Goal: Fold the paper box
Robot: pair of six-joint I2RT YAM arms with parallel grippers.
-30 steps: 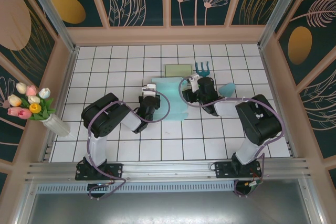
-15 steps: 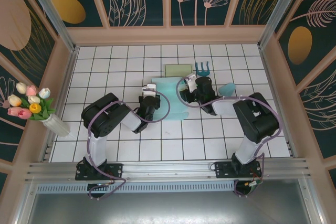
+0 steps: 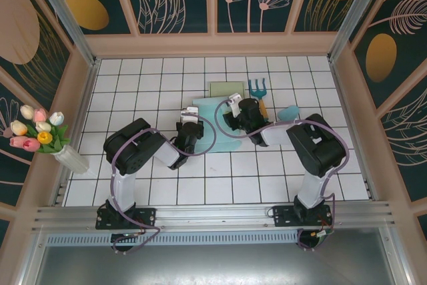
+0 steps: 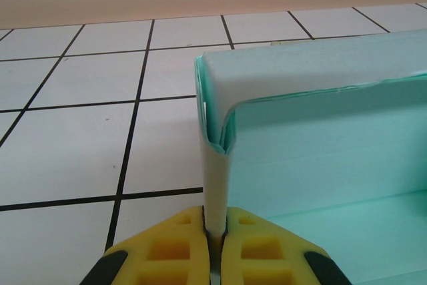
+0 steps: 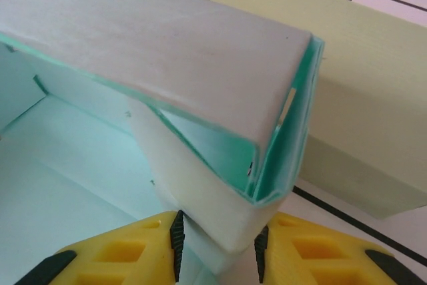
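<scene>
Mint paper box (image 3: 215, 131) gripped at one side.
Left jaws pinch its wall; right jaws sit part open at a folded corner.

One each: paper box (image 3: 210, 115), green box (image 3: 227, 89), rake (image 3: 257, 87), vase (image 3: 72, 159), perhaps scoop (image 3: 289, 113).

No text, label, brand, number or sign can be read — not in any of the three views.
</scene>
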